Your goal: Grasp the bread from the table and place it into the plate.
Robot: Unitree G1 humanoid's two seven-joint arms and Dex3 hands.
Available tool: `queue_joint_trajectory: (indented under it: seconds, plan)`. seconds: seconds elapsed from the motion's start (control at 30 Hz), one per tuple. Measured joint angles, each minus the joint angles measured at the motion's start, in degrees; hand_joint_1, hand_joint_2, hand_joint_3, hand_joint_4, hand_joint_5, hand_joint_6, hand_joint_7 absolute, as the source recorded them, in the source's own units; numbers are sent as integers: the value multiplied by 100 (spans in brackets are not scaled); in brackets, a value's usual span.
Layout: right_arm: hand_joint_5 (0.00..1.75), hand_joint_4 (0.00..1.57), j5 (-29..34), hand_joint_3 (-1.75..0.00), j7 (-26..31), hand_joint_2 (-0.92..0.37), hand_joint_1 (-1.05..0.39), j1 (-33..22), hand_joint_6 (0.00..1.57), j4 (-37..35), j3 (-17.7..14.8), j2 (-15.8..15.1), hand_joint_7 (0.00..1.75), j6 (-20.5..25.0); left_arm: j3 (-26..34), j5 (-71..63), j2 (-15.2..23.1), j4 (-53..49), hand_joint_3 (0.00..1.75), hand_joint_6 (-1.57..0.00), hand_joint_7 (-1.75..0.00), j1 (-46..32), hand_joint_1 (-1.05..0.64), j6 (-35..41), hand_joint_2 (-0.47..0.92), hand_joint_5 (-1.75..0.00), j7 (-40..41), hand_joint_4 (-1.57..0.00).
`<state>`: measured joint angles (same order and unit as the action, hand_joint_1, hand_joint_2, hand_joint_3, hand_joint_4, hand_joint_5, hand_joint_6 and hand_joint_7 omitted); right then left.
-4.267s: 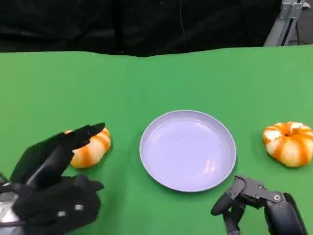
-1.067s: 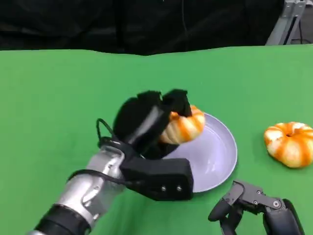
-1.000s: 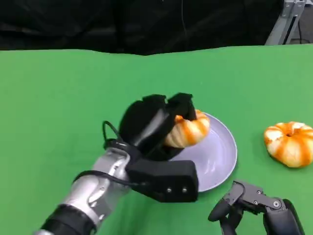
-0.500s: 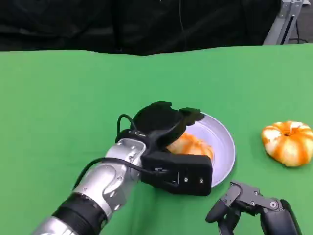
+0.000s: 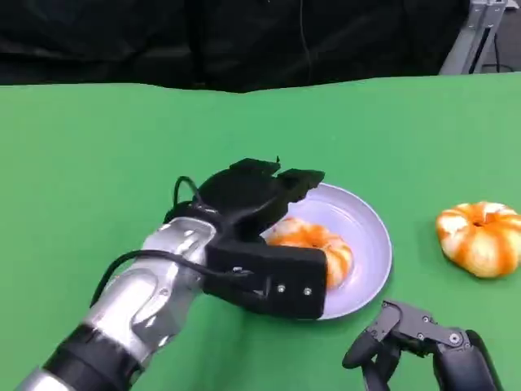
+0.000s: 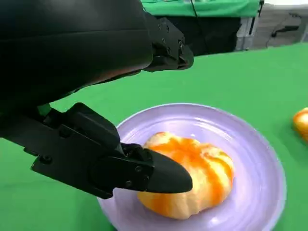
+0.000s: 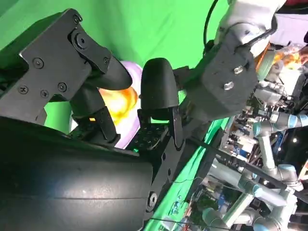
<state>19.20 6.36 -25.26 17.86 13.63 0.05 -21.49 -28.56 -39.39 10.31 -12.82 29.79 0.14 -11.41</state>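
Note:
An orange-and-white striped bread (image 5: 316, 244) lies in the lavender plate (image 5: 370, 244) at the table's middle, toward the plate's near-left side. My left hand (image 5: 244, 204) hovers over the plate's left rim with its fingers spread, holding nothing. In the left wrist view the bread (image 6: 204, 168) rests on the plate (image 6: 252, 159), and the left hand (image 6: 72, 48) arches above it with one fingertip just in front of it. My right hand (image 5: 411, 346) sits low at the near right, empty, fingers apart and bent. The right wrist view shows the right hand (image 7: 106, 144) and a bit of the bread (image 7: 115, 103).
A second striped bread (image 5: 480, 238) lies on the green table (image 5: 98, 163) to the right of the plate, a short way beyond my right hand. A black backdrop runs along the table's far edge, with a metal stand (image 5: 476, 37) at the far right.
My left hand carried the bread from the left onto the plate, let it go, and has drawn back a little with fingers spread. The right hand stayed put.

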Motion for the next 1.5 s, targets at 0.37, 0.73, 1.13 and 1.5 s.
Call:
queue_joint_trajectory:
  seconds: [0.37, 0.73, 1.13, 1.5]
  plan:
    - [162, 83, -6, -133, 22, -30, -6, 19, 85, -7, -12, -20, 129, -9, 1710, 2504, -357, 2052, 27, -72, -23, -1943, -27, 131, 92, -86, -22, -55]
    - [161, 82, -45, -134, 30, -30, -8, 58, 84, -46, -20, -34, 130, -28, 2529, 3601, -272, 2793, 100, -78, -93, -3327, -4, -583, 54, -132, -27, -72]
    - [159, 83, -40, -134, 21, -30, -4, 53, 85, -43, -121, -78, 130, -30, 2886, 4673, -291, 2960, 141, -81, -148, -4643, -4, -1063, 40, -172, -239, -85]
    - [160, 84, -149, -142, -26, -26, -2, 104, 84, -101, -200, -165, 131, -225, 2843, 4397, -351, 2591, 146, -80, -155, -4735, -3, -1545, 35, -173, -242, -83]
